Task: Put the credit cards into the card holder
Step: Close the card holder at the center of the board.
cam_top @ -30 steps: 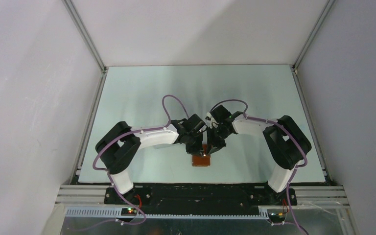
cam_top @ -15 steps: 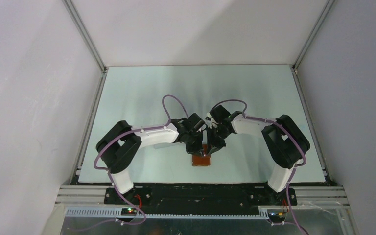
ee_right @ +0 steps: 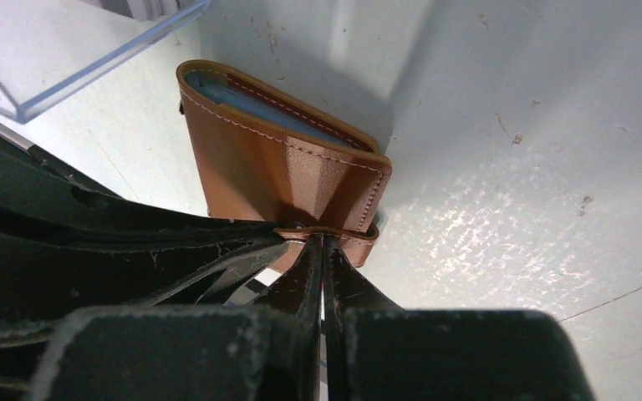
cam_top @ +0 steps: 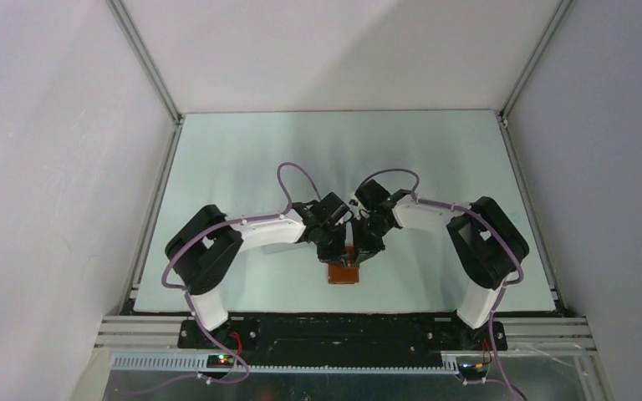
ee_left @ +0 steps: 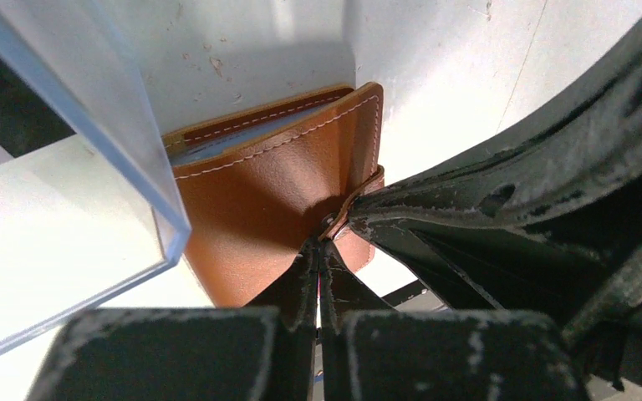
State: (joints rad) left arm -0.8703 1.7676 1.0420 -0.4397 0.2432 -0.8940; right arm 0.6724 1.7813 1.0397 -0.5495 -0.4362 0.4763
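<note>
The card holder (cam_top: 343, 271) is a tan-brown wallet, folded shut on the table near the front middle. Its blue-grey pockets show at the open edge in the right wrist view (ee_right: 284, 159) and the left wrist view (ee_left: 259, 192). My left gripper (ee_left: 320, 246) is shut, with its tips against the wallet's snap tab (ee_left: 358, 190). My right gripper (ee_right: 319, 238) is shut too, its tips touching the same tab (ee_right: 334, 230) from the other side. A pale and dark strip shows beyond the tab; it is the table's edge and the dark frame past it. No card shows.
A clear plastic box stands close beside the wallet (ee_left: 67, 209), also in the right wrist view (ee_right: 67, 50). Both arms meet over the wallet in the top view, left gripper (cam_top: 335, 249) and right gripper (cam_top: 363, 249). Grey walls enclose the table (cam_top: 242, 159).
Both wrists have stayed almost still over the wallet. The wallet has not moved.
</note>
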